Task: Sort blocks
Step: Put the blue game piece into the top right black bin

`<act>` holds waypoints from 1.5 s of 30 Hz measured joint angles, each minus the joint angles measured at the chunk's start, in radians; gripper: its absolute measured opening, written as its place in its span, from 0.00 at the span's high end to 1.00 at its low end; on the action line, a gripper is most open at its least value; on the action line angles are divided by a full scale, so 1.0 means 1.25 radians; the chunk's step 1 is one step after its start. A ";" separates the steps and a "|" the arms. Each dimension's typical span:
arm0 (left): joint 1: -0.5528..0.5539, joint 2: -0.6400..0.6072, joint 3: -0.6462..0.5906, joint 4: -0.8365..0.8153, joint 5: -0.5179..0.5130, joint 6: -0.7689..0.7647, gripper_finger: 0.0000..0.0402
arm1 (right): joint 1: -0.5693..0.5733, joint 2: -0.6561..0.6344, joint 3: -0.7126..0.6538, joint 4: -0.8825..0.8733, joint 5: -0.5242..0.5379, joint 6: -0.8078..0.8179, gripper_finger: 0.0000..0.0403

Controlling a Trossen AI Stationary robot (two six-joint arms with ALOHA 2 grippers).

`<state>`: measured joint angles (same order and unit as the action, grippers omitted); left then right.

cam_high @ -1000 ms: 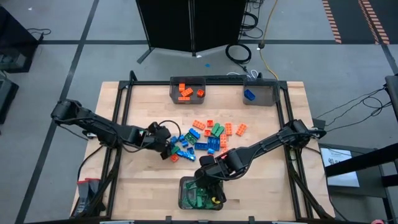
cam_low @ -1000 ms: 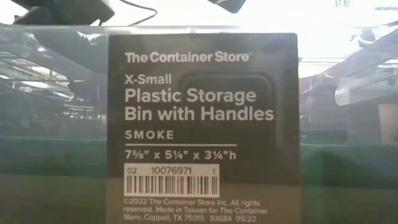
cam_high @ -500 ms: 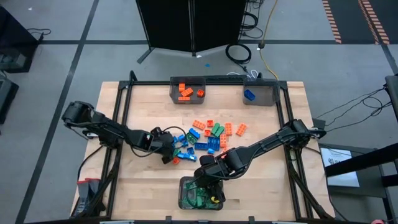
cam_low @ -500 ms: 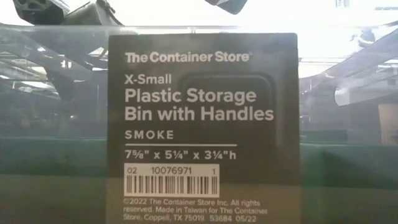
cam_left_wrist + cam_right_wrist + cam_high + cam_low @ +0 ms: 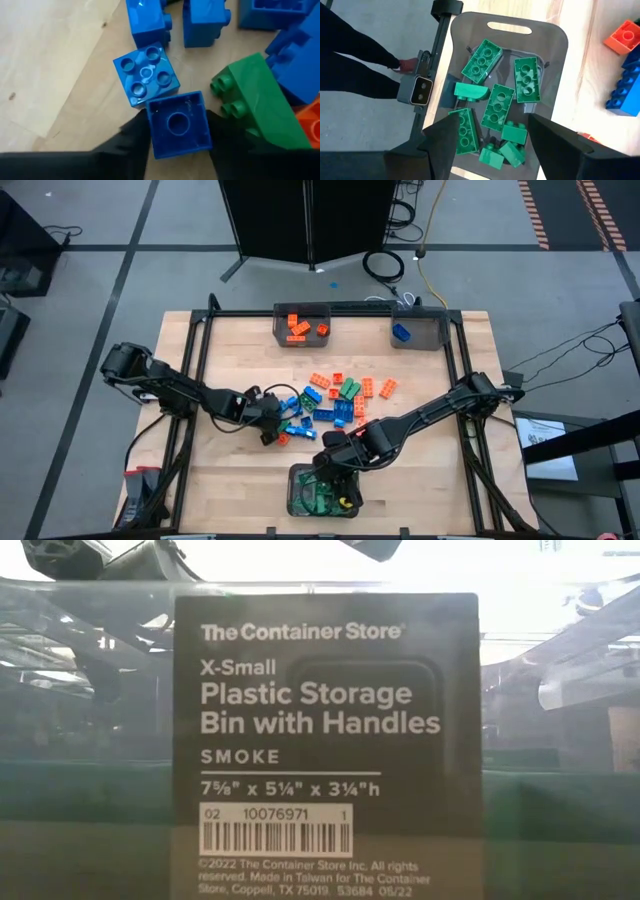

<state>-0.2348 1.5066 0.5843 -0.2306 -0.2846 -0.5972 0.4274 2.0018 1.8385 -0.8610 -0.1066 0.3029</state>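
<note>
Left grip on 1 blue brick
Your left gripper (image 5: pixel 176 131) clamps the small blue square plastic brick (image 5: pixel 177 124) for lifting; right gripper (image 5: pixel 492 132), fingers apart, hovers over the grey translucent bin (image 5: pixel 559 45).

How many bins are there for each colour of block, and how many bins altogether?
Orange-block bin: 1
Blue-block bin: 1
Green-block bin: 1
Total: 3 bins
</note>
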 joint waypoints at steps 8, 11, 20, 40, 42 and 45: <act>-0.001 -0.046 0.054 -0.038 0.023 0.002 0.69 | -0.014 -0.079 0.000 -0.052 0.057 -0.025 0.51; 0.000 -0.087 0.085 -0.076 0.013 0.002 0.69 | -0.024 -0.133 0.000 -0.059 0.116 -0.040 0.52; -0.001 -0.248 0.192 -0.114 -0.049 0.002 0.69 | -0.030 -0.276 0.000 0.022 0.305 -0.149 0.54; -0.001 -0.401 0.252 0.556 -0.030 0.106 0.69 | -0.071 -0.317 0.001 0.483 0.565 -0.769 0.54; -0.001 -0.394 0.252 0.578 -0.027 0.106 0.69 | -0.086 -0.309 0.001 0.485 0.548 -0.770 0.54; -0.001 -0.383 0.252 0.599 -0.027 0.107 0.69 | -0.108 -0.292 0.001 0.489 0.520 -0.768 0.54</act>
<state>-0.2358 1.0282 0.8991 0.5181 -0.3178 -0.4636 0.2919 1.6369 1.8400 -0.2504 0.5430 -0.6570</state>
